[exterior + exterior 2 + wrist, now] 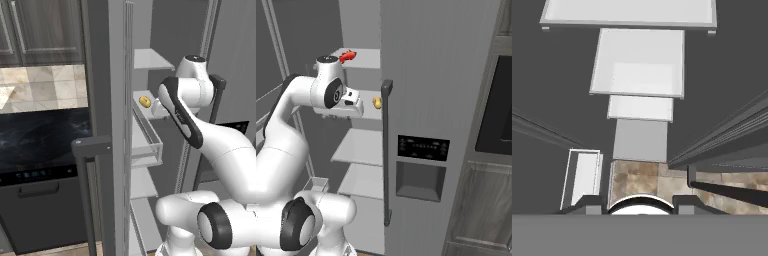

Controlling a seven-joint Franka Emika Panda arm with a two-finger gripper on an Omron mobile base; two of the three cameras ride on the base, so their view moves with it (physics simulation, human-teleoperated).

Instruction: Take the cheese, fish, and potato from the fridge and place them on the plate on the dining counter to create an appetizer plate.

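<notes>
Fridge (421, 75) stands open, arm reaching inside. The potato (145, 102) lies on a middle shelf (142, 107), just beside the hand at its 9 o'clock in the left base view. The fish (347, 57) rests on the top shelf (363, 59), at 12 o'clock from the hand. Gripper (641, 202) points down past the shelves; nothing sits between its tips, but whether its jaws are apart or together cannot be told.

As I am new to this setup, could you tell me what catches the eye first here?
The white arm reaches into the open fridge. A red fish lies on the top shelf, and a yellowish potato sits on the shelf below, just beyond the hand.
</notes>
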